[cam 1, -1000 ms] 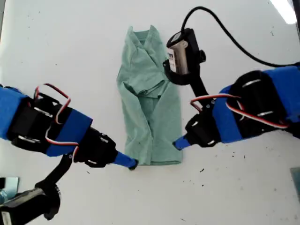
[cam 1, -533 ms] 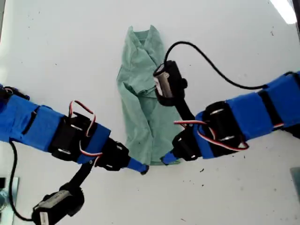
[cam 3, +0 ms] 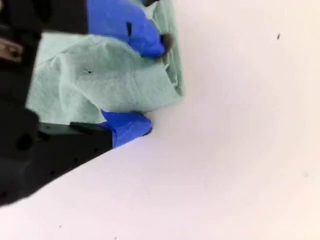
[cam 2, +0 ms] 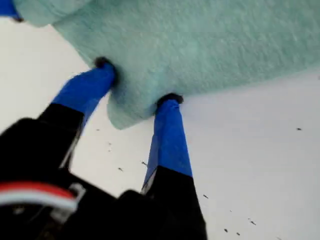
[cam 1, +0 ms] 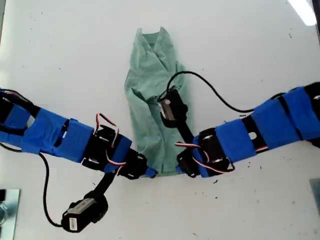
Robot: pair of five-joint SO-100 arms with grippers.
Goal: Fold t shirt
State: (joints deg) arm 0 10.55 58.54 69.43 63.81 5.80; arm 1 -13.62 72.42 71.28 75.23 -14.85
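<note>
The pale green t shirt (cam 1: pixel 155 85) lies on the white table (cam 1: pixel 65 50) as a long narrow strip, collar end far and hem near. My first gripper (cam 1: pixel 151 173) comes in from the exterior view's left. It stands open with a hem corner of the t shirt (cam 2: pixel 210 45) between its blue fingers (cam 2: pixel 167 135). My second gripper (cam 1: pixel 181 170) comes in from the exterior view's right. Its jaws are also open, and bunched t shirt cloth (cam 3: pixel 100 75) sits between them at the hem. Both arms hide the hem's outer corners in the exterior view.
The second arm's wrist camera (cam 1: pixel 170 107) hangs over the middle of the cloth, its black cable (cam 1: pixel 215 92) looping behind. The first arm's camera (cam 1: pixel 82 217) sits low near the table's front. A small metal object (cam 1: pixel 4 207) lies at the exterior view's lower left edge.
Both arms have stretched inward along the hem, bringing the two grippers down to its two corners. The second arm's camera has dropped from beside the shirt to over it.
</note>
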